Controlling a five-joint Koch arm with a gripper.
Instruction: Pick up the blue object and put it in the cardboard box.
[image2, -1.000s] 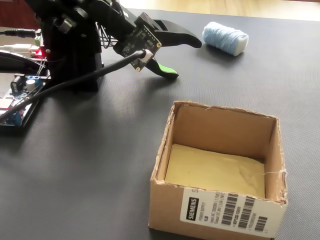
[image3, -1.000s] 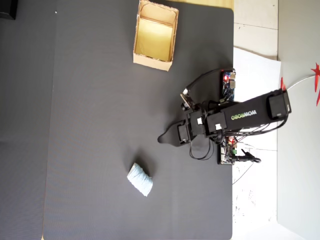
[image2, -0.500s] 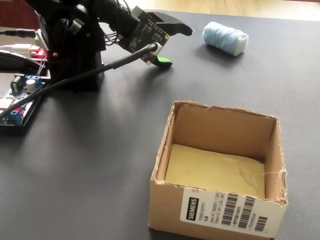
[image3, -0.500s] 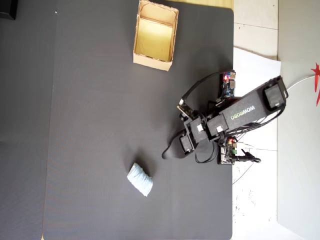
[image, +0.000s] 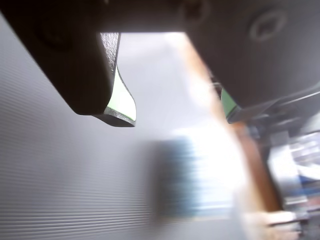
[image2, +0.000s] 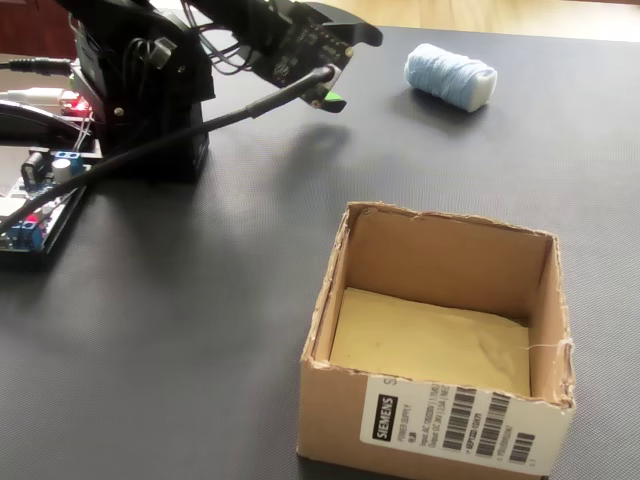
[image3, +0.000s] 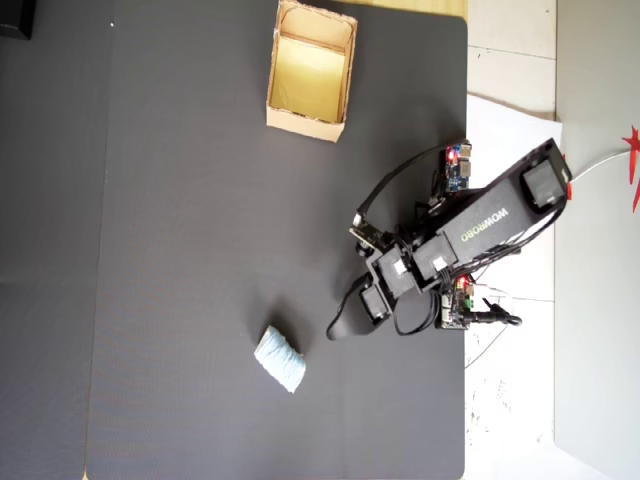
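Cardboard box (image2: 440, 340) stands nearest in the fixed view, open-topped with low tan walls, a yellowish floor and nothing inside; a white barcode label sits on its front wall. It rests on the dark ribbed tabletop (image2: 200, 330), well apart from everything else.

Farther back, the hand (image2: 335, 95) hangs in the air above the tabletop, holding nothing and touching nothing. In the wrist view its two jaws stand clearly apart, green pads showing on their inner faces, with an open gap between them, so it is fairly wide open.

Farthest off lies the blue roll (image2: 451, 75), a small pale blue bundle lying on its side on the tabletop, near the hand but not under it. In the wrist view it is only a blurred blue patch (image: 192, 175) below and ahead of the jaws. From overhead the roll (image3: 279, 359) sits toward the bottom of the mat, with the box (image3: 310, 70) far away at the top.

Judging by its wound, ribbed surface, the roll is probably light and soft, and would give under pressure rather than slip. A grip across its middle, jaws on the two long sides, looks safest; pinching an end may let it roll free or squash out.
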